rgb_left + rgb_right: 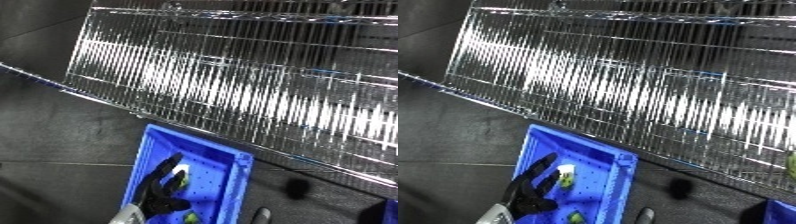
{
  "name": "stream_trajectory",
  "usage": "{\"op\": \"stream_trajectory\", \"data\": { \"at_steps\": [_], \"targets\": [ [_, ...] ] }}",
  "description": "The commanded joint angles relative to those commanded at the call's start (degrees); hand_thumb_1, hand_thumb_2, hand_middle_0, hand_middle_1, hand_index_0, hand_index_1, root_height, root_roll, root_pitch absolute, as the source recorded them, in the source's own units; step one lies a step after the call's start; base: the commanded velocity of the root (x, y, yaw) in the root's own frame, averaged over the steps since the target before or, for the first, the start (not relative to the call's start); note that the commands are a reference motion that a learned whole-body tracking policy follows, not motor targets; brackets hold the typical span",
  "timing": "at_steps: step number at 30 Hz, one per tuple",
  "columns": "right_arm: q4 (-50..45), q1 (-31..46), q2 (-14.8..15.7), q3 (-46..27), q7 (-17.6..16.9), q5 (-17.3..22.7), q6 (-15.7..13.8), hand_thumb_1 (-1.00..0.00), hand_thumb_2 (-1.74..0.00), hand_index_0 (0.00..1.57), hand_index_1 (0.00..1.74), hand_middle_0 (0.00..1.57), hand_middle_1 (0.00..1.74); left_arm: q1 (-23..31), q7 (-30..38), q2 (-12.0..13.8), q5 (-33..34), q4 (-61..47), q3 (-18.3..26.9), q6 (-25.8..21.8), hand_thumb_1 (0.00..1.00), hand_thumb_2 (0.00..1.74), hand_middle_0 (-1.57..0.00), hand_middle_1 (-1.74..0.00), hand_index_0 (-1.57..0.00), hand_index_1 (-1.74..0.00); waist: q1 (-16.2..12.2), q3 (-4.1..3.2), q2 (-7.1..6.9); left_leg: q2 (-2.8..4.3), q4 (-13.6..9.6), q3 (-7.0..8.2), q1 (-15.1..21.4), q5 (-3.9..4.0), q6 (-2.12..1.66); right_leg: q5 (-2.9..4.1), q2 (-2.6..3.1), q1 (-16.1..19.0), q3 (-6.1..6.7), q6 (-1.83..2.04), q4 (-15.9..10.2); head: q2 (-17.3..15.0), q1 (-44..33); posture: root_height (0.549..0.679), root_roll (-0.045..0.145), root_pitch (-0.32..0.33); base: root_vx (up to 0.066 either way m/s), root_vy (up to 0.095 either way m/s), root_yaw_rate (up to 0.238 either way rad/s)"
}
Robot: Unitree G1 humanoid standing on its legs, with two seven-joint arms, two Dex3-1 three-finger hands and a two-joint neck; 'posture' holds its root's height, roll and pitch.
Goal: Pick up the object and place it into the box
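A blue bin (235, 175) stands on the dark floor at the bottom of the view. My left hand (160, 190) reaches into it from the lower edge, black against the blue. A small white and green object (182, 177) lies below the hand's fingers and thumb, on the bin's perforated bottom. The fingers are not curled round it. A second small green thing (191, 217) lies in the bin near the lower edge. My right hand does not show.
A shiny wire shelf (231, 80) runs slantwise across the upper view, its front edge just above the bin. A dark blob (298, 186) and a small grey thing (262, 215) lie right of the bin. Something green (792, 165) shows at the right edge.
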Motion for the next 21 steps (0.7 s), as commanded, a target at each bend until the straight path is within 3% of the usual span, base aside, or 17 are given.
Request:
{"op": "stream_trajectory", "data": {
  "at_steps": [5,9,13,21],
  "targets": [
    [-0.47,-2.18,-1.12,0.01,-0.63,-1.07,1.44,0.00,0.00,0.00,0.00,0.00,0.00,-0.15,1.71,-1.02,0.92,-1.88,-2.16,1.02,0.00,0.00,0.00,0.00,0.00,0.00,-1.00,0.00,1.04,0.06,0.79,0.90,-0.70,0.10,0.03,1.00,0.33,-1.42,1.10,0.25,0.15,0.14,11.54,0.655,0.022,0.062,-0.057,0.022,-0.156],
    [-0.37,-3.51,-1.58,-0.30,-1.12,-1.62,2.14,0.00,0.00,0.00,0.00,0.00,0.00,-0.22,2.29,-1.86,3.79,-3.04,-4.19,1.97,0.00,0.00,0.00,0.00,0.00,0.00,-1.62,0.00,1.87,0.41,-0.11,1.39,-0.12,0.84,-0.10,1.62,0.48,-1.64,1.62,0.45,-0.07,-0.44,20.62,0.655,0.022,0.060,-0.045,-0.005,-0.114],
    [0.69,-5.31,-2.22,-0.56,-1.16,-2.37,2.76,0.00,0.00,0.00,0.00,0.00,0.00,-0.62,2.65,-3.16,5.03,-3.48,-6.61,2.34,0.00,0.00,0.00,0.00,0.00,0.00,-2.40,0.00,3.13,0.68,-1.90,1.91,1.22,1.87,-0.22,2.01,0.19,-1.61,1.90,0.61,-0.23,-1.60,26.53,0.655,0.024,0.054,-0.034,0.051,-0.138],
    [1.32,-6.88,-3.40,-0.92,1.48,-4.32,3.52,0.00,0.00,0.00,0.00,0.00,0.00,-1.39,5.67,-4.76,6.03,-5.16,-9.26,2.35,0.00,0.00,0.00,0.00,0.00,0.00,-3.77,0.00,4.88,0.81,-4.23,2.39,2.90,3.20,-0.39,2.88,-0.43,-1.81,2.35,1.13,-0.51,-2.92,34.73,0.655,0.028,0.045,-0.015,0.053,-0.118]
  ]
}}
